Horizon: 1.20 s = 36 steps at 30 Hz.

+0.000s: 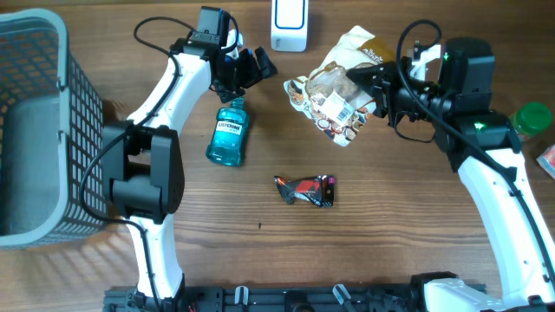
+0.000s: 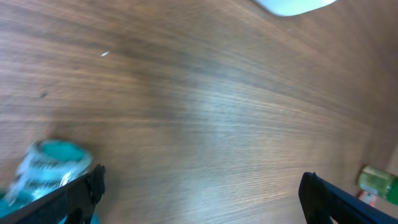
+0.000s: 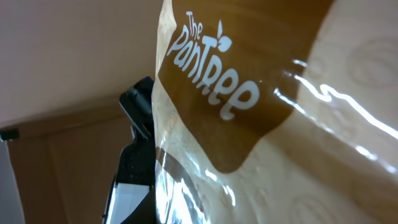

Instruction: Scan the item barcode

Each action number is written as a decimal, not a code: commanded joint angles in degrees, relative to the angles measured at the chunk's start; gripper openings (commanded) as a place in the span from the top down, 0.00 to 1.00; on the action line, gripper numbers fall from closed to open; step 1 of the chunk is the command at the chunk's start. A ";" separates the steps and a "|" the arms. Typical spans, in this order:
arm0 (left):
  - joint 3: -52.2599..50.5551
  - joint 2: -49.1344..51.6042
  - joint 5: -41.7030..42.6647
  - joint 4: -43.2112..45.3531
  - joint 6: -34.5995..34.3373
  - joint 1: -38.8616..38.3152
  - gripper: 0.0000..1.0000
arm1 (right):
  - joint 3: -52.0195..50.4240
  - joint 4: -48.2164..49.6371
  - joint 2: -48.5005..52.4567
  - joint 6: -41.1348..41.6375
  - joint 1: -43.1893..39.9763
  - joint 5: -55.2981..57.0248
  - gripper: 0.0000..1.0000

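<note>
Two arms: right one has the work, left one is idle
right gripper (image 1: 379,97): clamped on the edge of the snack bag (image 1: 334,95), fingers pressed onto the film
left gripper (image 1: 251,69): jaws spread wide, nothing between them, hanging over bare table (image 1: 390,243) just past the cap end of the mouthwash bottle (image 1: 229,132)
snack bag: lifted off the table and held tilted, near the scanner (image 1: 289,24) but to its right, not in front of it
white label (image 1: 340,111): on the bag's upper side, facing up; it's the barcode
scanner: white unit at the far table edge, untouched
done: item picked and carried most of the way, by the look of it
left: turn the bag so the code faces the scanner, present it, then set it down
risk: crinkled glossy film, so the code may glare or fold
other items: dark wrapper (image 1: 305,190) mid-table, green container (image 1: 532,119) far right, basket (image 1: 78,113) far left, all apart from the bag
</note>
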 commanded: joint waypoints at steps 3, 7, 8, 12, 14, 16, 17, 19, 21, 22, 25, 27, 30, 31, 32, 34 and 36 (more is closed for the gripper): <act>-0.35 -0.94 -4.61 -1.88 0.31 0.44 0.00 | -0.02 0.44 -0.59 2.29 0.13 -1.57 0.95; -0.35 -0.94 -7.04 -1.86 0.31 0.44 0.00 | -0.02 7.63 -0.59 -9.18 0.37 -0.22 0.95; -0.35 -0.94 -7.56 -1.86 0.33 0.44 0.00 | -0.02 9.97 -0.59 -13.64 0.70 1.99 0.95; -0.35 -1.27 -12.70 -1.88 0.35 0.66 0.00 | -0.02 14.69 -0.44 -22.21 1.92 12.37 0.95; -0.35 -2.05 -16.50 -1.92 0.33 1.38 0.00 | -0.02 17.55 0.26 -26.53 3.13 17.16 0.95; -0.35 -3.26 -18.12 -2.08 0.33 2.49 0.00 | -0.02 20.65 1.16 -29.44 4.52 19.78 0.95; -0.35 -4.09 -18.62 -2.25 0.33 3.28 0.00 | -0.02 22.80 1.75 -30.99 5.49 21.31 0.95; -0.35 -5.95 -19.41 -2.64 0.33 5.03 0.00 | -0.02 27.45 3.13 -33.31 7.69 25.94 0.95; -0.35 -7.61 -19.41 -3.13 0.33 6.78 0.00 | -0.02 32.17 4.46 -36.98 9.84 30.38 0.95; -0.35 -8.48 -19.41 -3.43 0.33 7.78 0.00 | -0.02 34.95 5.33 -39.34 11.15 33.66 0.95; -0.35 -10.95 -19.37 -4.70 0.31 11.02 0.00 | -0.02 42.53 8.72 -48.81 14.78 43.15 0.95; -0.35 -12.26 -19.34 -5.99 0.31 12.98 0.00 | 0.00 46.66 11.32 -55.36 16.79 49.00 0.95; -0.35 -13.40 -19.37 -8.20 0.31 15.34 0.00 | 0.09 52.57 15.47 -63.43 18.49 56.33 0.95; -0.35 -13.60 -19.37 -8.98 0.31 15.96 0.00 | 0.28 53.72 16.59 -65.11 18.71 57.75 0.95; -0.35 -13.60 -19.37 -9.75 0.31 16.48 0.00 | 0.74 55.76 18.53 -68.76 18.93 58.86 0.95; -0.35 -13.57 -19.37 -11.72 0.33 17.57 0.00 | 2.45 58.23 22.03 -76.30 19.02 59.69 0.95; -0.35 -13.60 -19.37 -12.79 0.31 17.90 0.00 | 4.07 60.13 24.33 -83.03 19.06 60.00 0.95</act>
